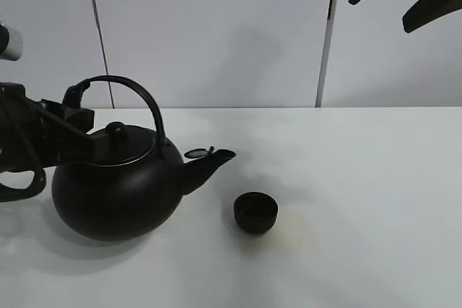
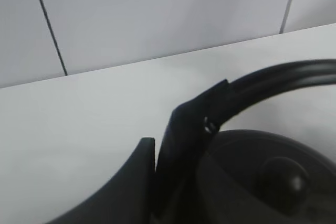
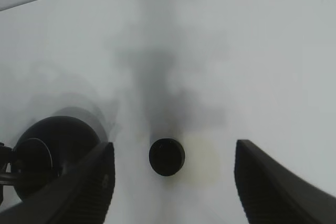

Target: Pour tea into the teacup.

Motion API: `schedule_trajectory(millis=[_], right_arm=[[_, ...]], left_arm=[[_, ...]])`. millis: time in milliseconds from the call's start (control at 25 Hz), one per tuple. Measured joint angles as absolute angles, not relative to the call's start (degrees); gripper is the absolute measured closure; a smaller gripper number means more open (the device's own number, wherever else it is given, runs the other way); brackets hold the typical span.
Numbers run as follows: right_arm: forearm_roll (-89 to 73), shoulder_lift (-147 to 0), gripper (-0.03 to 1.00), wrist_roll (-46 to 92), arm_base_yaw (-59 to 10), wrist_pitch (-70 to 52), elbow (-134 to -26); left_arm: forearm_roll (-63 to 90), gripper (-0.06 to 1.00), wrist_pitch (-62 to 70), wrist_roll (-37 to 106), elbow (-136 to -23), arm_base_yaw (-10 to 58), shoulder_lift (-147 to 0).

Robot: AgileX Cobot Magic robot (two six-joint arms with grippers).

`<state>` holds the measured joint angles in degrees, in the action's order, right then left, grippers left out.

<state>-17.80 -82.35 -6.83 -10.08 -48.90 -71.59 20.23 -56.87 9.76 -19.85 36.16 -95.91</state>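
Note:
The black kettle is held upright just above the white table at the left, its spout pointing right toward the teacup. The small black teacup stands a little right of the spout tip and lower than it. My left gripper is shut on the left base of the kettle's arched handle. The left wrist view shows one finger against the handle, above the lid knob. My right gripper is open and empty, high above the table; its wrist view looks down on the teacup and the kettle.
A white panelled wall runs along the table's far edge. Bare white table surface lies right of the teacup and in front of it.

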Motion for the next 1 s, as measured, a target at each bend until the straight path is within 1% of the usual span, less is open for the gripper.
schedule_trajectory(millis=[200,1000], right_arm=[[-17.8,-82.4,0.51,-6.8,-10.1,-48.9,-71.6],[-17.8,-82.4,0.51,-6.8,-10.1,-48.9,-71.6]], left_arm=[[21.2,0.82,-57.1,9.0,-19.5,34.8,-95.9],[20.3,0.82,-58.1,10.5,-18.5,34.7,-97.1]])
